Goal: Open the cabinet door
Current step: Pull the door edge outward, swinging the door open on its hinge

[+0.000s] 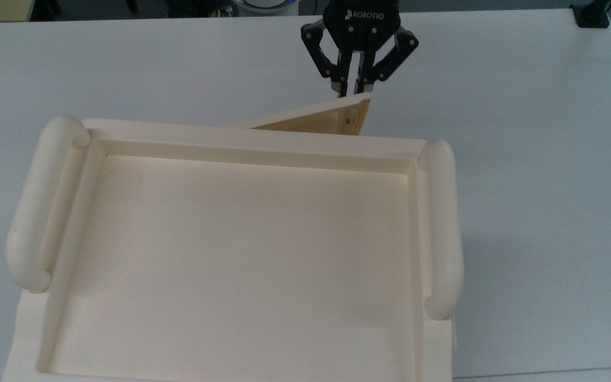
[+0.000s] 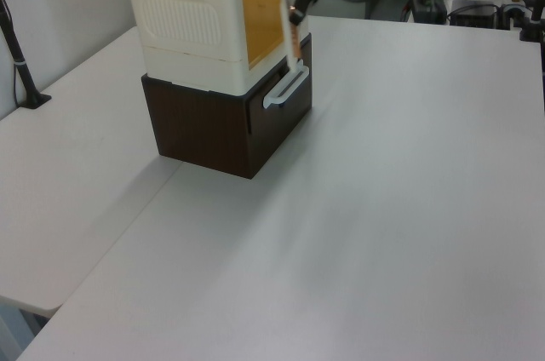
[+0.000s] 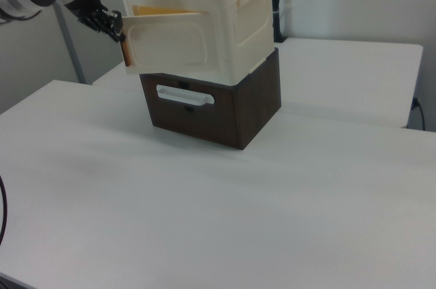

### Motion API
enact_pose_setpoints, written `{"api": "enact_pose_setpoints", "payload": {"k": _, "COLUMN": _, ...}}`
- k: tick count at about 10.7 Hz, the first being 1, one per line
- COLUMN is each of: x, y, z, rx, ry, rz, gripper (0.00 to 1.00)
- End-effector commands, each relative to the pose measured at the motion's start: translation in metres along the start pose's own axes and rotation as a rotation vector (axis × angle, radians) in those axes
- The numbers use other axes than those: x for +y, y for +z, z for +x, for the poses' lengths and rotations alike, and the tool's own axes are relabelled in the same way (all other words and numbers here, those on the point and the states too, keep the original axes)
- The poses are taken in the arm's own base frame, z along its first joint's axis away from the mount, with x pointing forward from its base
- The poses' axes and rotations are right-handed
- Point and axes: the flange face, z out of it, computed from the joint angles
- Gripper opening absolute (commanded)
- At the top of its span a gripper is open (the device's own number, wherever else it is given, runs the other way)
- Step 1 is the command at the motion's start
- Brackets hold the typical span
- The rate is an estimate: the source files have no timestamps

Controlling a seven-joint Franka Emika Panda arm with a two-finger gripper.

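White desk is carrying a dark brown drawer box w/ the cabinet sitting on top. The cabinet door is standing partly swung out (orange cabinet interior showing in left view), hinged toward the top view's left, free edge angling away from the front. End effector is pinching the door's free edge, fingers pressed together on it

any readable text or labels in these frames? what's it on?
"ROBOTIQ", with a small logo mark before it: white print on the black body of the end effector, top view.
No readable text on the cabinet, the cabinet door or the brown drawer unit beneath.
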Motion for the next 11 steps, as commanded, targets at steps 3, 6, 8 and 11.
{"api": "enact_pose_setpoints", "payload": {"k": 3, "x": 0.100, "y": -0.028, "z": -0.029, "rx": -0.269, "ry": -0.093, "rz": 0.022, "gripper": 0.75}}
{"api": "enact_pose_setpoints", "payload": {"k": 6, "x": 0.163, "y": -0.032, "z": -0.042, "rx": -0.401, "ry": -0.098, "rz": 0.017, "gripper": 1.00}}
{"api": "enact_pose_setpoints", "payload": {"k": 8, "x": 0.181, "y": -0.039, "z": -0.055, "rx": -0.510, "ry": -0.075, "rz": 0.001, "gripper": 1.00}}
{"api": "enact_pose_setpoints", "payload": {"k": 11, "x": 0.187, "y": -0.054, "z": -0.072, "rx": -0.623, "ry": 0.005, "rz": -0.014, "gripper": 1.00}}
